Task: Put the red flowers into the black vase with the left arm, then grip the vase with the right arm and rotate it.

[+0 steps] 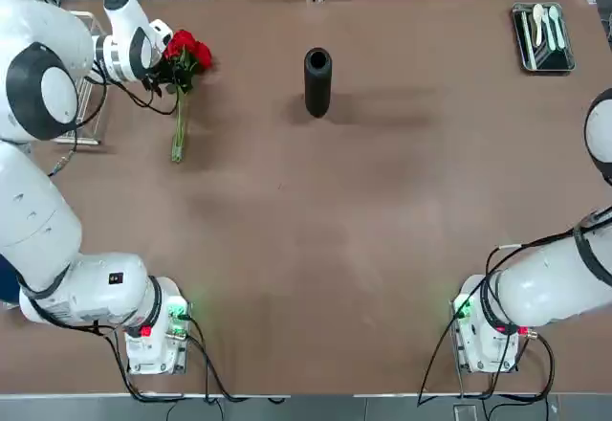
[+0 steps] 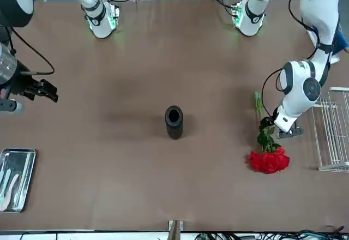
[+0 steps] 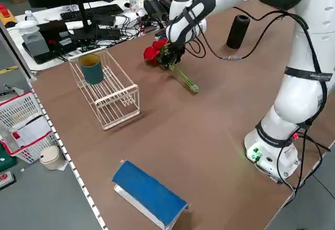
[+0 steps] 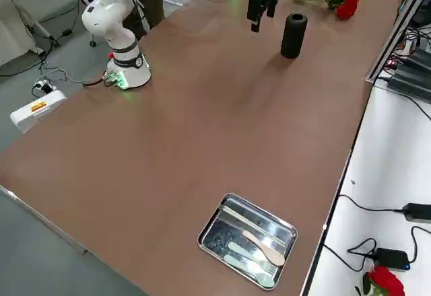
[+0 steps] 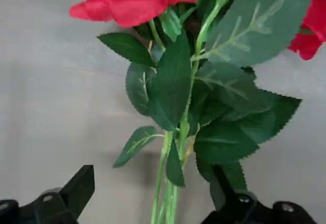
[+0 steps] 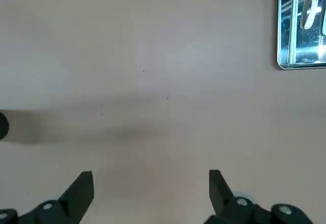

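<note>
Two arms share the brown table (image 1: 382, 210), and only the left one is near the work. The red flowers (image 1: 186, 53), a small bunch of bright red roses with green leaves on long thin green stems, lie flat at the far left, heads toward the far edge and stems pointing back toward the robot. The left gripper (image 5: 153, 203) sits low over the leafy part of the stems just below the heads, its black fingers (image 5: 71, 196) spread wide on either side with the stems between them and bare table showing in the gap; nothing is pinched. From overhead the arm's white wrist hides the fingers themselves.

The black vase (image 1: 317, 81), a slim matte cylinder with a round mouth, stands upright near the far middle of the table, well apart from the flowers, its mouth showing only dark.

The right gripper (image 2: 41, 90) hangs above the right side of the table, fingers (image 6: 76, 193) parted over bare surface; most of that arm is cut off overhead. At the far right corner lies a shiny metal tray (image 1: 525, 43) of pale utensils. Left of the flowers stands a white wire rack (image 3: 112, 91), with a dark teal cup (image 3: 92, 68) in it.
</note>
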